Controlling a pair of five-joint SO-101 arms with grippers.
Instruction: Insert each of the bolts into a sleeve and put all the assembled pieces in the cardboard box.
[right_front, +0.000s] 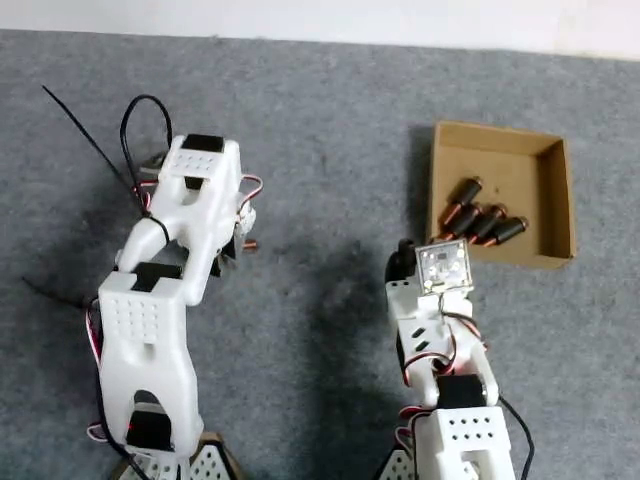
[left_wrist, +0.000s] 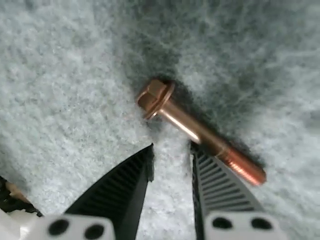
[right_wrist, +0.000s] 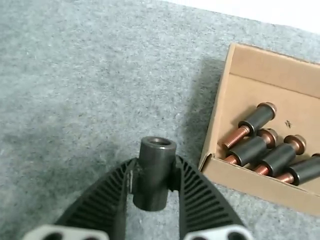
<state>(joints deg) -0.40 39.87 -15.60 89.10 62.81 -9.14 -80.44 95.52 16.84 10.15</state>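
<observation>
Status of work: we count four assembled pieces (right_wrist: 252, 147) lying side by side in the cardboard box (right_wrist: 270, 70), each a copper bolt seated in a dark sleeve. We judge that part of the job done.

Outstanding: one bolt and one sleeve are not yet joined.

The loose bolt (left_wrist: 195, 130) lies flat on the grey mat (right_front: 330, 130), well apart from the box, on the left arm's side. The left gripper (left_wrist: 171, 150) sits low over it with its jaws parted by a narrow gap and nothing between them. One finger (left_wrist: 215, 180) crosses in front of the threaded end of the shank (we cannot tell whether it touches the bolt). The hex head points away from the fingers.

The right gripper (right_wrist: 155, 175) is clamped on the last sleeve (right_wrist: 157, 147), holding it by its sides with the open bore turned towards the wrist camera. It stands near the box's nearer corner, outside the wall. The sleeve is held clear of the mat.

Assessment: in our judgement the task is well advanced, with one assembly pending. What is left is to pick up the bolt, feed its threaded end into the sleeve's bore, and place the joined piece in the box beside the other four.
</observation>
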